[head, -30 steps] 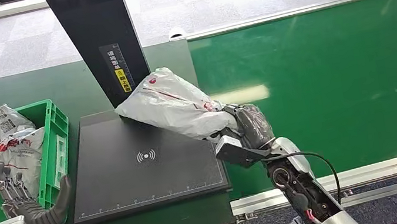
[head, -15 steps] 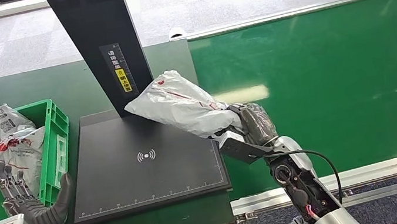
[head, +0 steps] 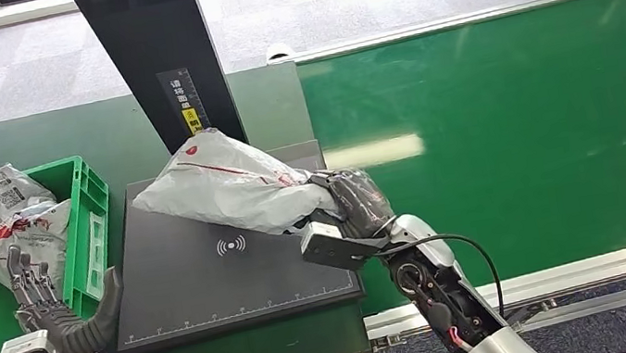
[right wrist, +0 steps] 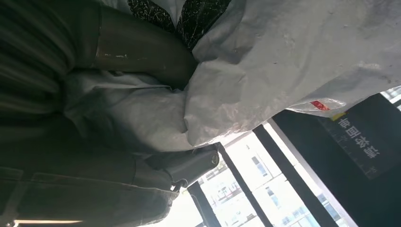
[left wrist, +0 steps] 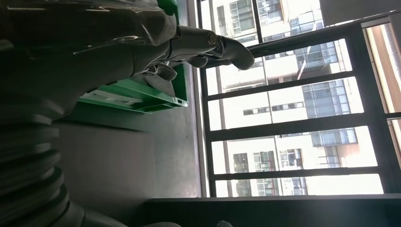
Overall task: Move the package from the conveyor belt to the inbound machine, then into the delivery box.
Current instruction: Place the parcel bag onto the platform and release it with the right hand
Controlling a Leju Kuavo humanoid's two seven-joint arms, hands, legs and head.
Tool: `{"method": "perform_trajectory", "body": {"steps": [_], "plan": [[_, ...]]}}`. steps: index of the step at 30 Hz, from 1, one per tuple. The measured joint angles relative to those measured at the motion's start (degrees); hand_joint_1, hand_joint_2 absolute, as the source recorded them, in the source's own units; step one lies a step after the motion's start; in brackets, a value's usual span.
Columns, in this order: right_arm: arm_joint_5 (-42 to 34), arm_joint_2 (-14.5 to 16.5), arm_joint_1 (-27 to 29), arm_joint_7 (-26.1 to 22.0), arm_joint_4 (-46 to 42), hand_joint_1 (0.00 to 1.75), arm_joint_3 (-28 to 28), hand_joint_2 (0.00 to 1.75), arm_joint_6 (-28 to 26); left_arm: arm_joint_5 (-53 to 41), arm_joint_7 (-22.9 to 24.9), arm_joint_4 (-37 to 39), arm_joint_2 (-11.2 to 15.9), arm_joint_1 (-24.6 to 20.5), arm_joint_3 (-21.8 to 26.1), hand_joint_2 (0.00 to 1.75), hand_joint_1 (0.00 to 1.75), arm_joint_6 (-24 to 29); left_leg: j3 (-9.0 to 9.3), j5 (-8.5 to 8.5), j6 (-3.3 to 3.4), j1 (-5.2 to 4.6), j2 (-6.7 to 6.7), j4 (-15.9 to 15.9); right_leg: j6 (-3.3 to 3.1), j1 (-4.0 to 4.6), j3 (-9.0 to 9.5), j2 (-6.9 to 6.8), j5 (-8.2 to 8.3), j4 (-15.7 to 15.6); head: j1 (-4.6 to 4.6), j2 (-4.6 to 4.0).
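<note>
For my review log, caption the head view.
Right hand holds a grey package over the black scanner plate; left hand open beside the green crate.

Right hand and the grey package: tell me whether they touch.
Touching. The right wrist view shows the right hand gripping the grey package, its fingers pressed into the plastic; the head view agrees.

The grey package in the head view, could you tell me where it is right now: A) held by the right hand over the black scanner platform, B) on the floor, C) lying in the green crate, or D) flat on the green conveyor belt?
A: the right hand grips one end of the grey package, which hangs over the black scanner platform.
</note>
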Motion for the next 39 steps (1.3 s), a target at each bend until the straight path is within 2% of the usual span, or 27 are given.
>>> {"method": "perform_trajectory", "body": {"steps": [1,2,4,5,6,13,24,29,36,39], "plan": [[-0.2,0.2,-0.3,0.2,0.1,1.65,0.3,1.75,0.1,0.0,0.0,0.1,0.0,-0.1,0.0,1.75,0.00,0.0,0.00,0.00,0.00,0.00,0.00,0.0,0.00,0.00,0.00,0.00,0.00,0.0,0.00,0.00],[-0.5,0.4,-0.5,0.4,0.1,1.34,0.5,1.75,0.2,0.0,0.0,0.1,0.0,-0.2,0.0,1.75,0.00,0.1,0.00,0.00,0.00,0.00,0.00,0.0,0.00,0.00,0.00,0.00,0.00,0.0,0.00,0.00],[-0.9,0.6,-1.1,0.9,0.5,0.46,0.8,1.75,0.1,0.0,0.0,0.2,0.0,-0.3,0.0,1.75,0.00,0.2,0.00,0.00,0.00,0.00,0.00,0.0,0.00,0.00,0.00,0.00,0.00,0.0,-0.01,0.00],[-1.1,0.7,-1.3,1.1,0.7,0.12,1.0,1.75,0.1,0.0,0.0,0.2,0.0,-0.3,0.0,1.75,0.00,0.2,0.00,0.00,0.00,0.00,0.00,0.0,0.00,0.00,0.00,0.00,0.00,0.0,-0.01,0.00],[-1.3,0.7,-1.6,1.2,1.1,0.00,1.1,1.75,0.1,0.0,-0.1,0.2,0.0,-0.3,0.0,1.75,0.00,0.3,0.01,0.00,0.00,0.00,0.00,0.0,0.00,0.00,0.00,0.00,0.00,0.0,-0.01,0.00],[-4.1,1.1,-3.3,2.5,4.2,0.00,1.5,1.75,1.1,0.1,-0.4,0.3,0.0,-0.3,0.2,1.75,0.00,0.3,0.00,0.00,0.00,0.00,0.00,0.0,0.00,0.01,-0.01,0.00,0.00,0.0,0.00,0.00],[-9.5,1.2,-4.1,0.5,7.0,0.00,1.1,1.75,3.4,-1.6,-0.5,0.7,0.1,-0.7,-1.1,1.75,0.00,-1.4,0.01,0.00,0.00,0.00,0.00,0.0,0.00,0.00,-0.02,0.00,0.00,0.0,0.00,0.00],[-13.5,1.1,-3.4,-1.6,5.5,0.00,0.4,1.75,4.8,-8.6,1.4,1.8,0.5,-1.9,-6.2,1.75,0.00,-6.0,0.02,0.00,0.00,0.00,-0.01,0.0,0.00,0.00,-0.02,0.00,0.00,0.0,-0.01,0.00],[-24.8,0.2,1.6,-2.7,-5.5,0.00,-1.4,1.75,10.6,-19.7,4.0,7.2,1.0,-6.4,-15.1,1.75,0.00,-9.3,0.01,0.00,0.00,-0.01,-0.02,0.0,0.01,-0.02,-0.06,0.01,0.01,0.0,-0.01,0.00],[-27.6,-0.6,4.5,-2.9,-10.8,0.00,-2.4,1.75,10.5,-23.4,4.7,11.3,1.1,-9.4,-18.2,1.75,0.00,-10.0,0.01,0.00,0.00,-0.01,-0.01,0.0,0.01,-0.02,-0.06,0.02,0.01,0.0,-0.01,0.00]]}}
